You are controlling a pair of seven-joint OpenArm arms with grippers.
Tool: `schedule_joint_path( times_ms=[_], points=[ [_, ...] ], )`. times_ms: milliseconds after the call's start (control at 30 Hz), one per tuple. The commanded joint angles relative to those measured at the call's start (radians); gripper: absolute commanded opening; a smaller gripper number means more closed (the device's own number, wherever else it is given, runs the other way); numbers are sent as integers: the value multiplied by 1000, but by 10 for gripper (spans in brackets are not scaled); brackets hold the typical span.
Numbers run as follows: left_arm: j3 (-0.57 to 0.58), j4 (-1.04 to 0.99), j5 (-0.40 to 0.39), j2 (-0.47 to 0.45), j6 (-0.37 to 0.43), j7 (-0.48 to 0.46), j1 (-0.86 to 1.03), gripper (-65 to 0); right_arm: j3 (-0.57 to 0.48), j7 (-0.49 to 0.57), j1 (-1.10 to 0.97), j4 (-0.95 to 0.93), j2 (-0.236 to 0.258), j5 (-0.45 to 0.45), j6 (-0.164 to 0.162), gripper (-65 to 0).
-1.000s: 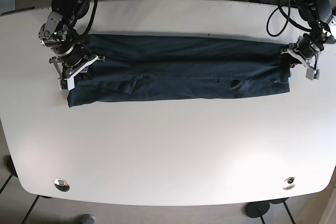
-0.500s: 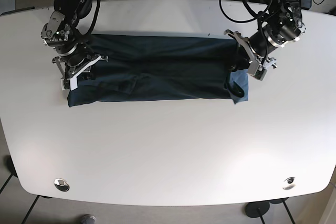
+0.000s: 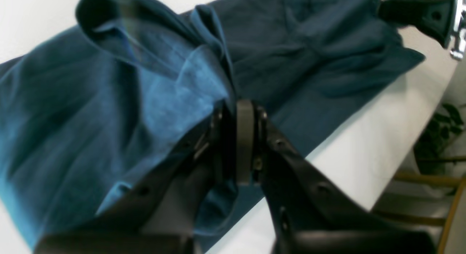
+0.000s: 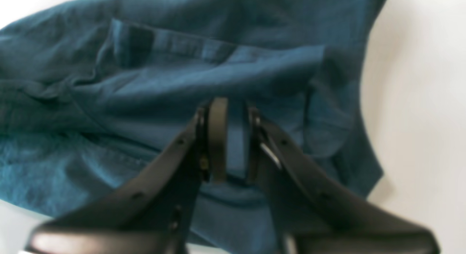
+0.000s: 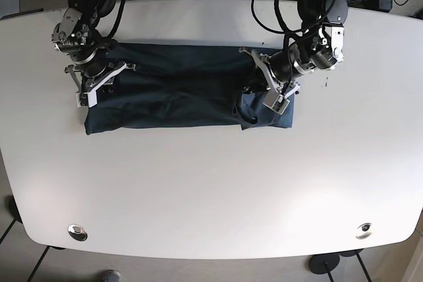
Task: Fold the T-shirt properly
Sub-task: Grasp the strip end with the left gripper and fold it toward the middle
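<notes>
White table, dark blue T-shirt lying in a long band across its far half. Left gripper clamped on a doubled-over shirt end (lighter underside showing). Right gripper hovering empty over the opposite end.

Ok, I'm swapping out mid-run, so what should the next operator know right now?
Left tool: shut on the T-shirt, holding that end lifted and doubled back toward the middle.
Right tool: nearly shut and empty, above the T-shirt's other end, which lies flat on the table.
Done: shirt folded into a long band.
Left: finish laying the carried end across, release it, flatten.
</notes>
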Motion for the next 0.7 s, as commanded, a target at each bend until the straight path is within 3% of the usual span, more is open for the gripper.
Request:
schedule_joint_path(
  times_ms=[33, 100, 133, 300, 467, 600, 667, 700],
  points=[
    [14, 16, -25, 1, -6, -18, -11, -486, 1, 20, 12, 25, 9, 13, 5, -585],
    [37, 26, -21, 0, -6, -18, -11, -357, 1, 20, 14, 25, 9, 13, 5, -585],
    [57, 36, -21, -3, -6, -18, -10, -324, 1, 20, 14, 25, 9, 13, 5, -585],
    [129, 121, -21, -7, -6, -16, -10, -319, -1, 20, 17, 25, 9, 13, 5, -585],
    [-62, 130, -12, -17, -6, -16, -2, -324, -1, 20, 21, 36, 7, 15, 7, -585],
    [-94, 82, 32, -103, -10, -23, -2, -443, 2, 20, 38, 98, -22, 15, 7, -579],
    [-95, 39, 29, -148, -18, -24, -2, -554, 8, 18, 51, 133, -26, 15, 4, -568],
    [-95, 24, 29, -160, -41, -24, -2, -600, 10, 14, 52, 137, -26, 15, 1, -531]
  ],
)
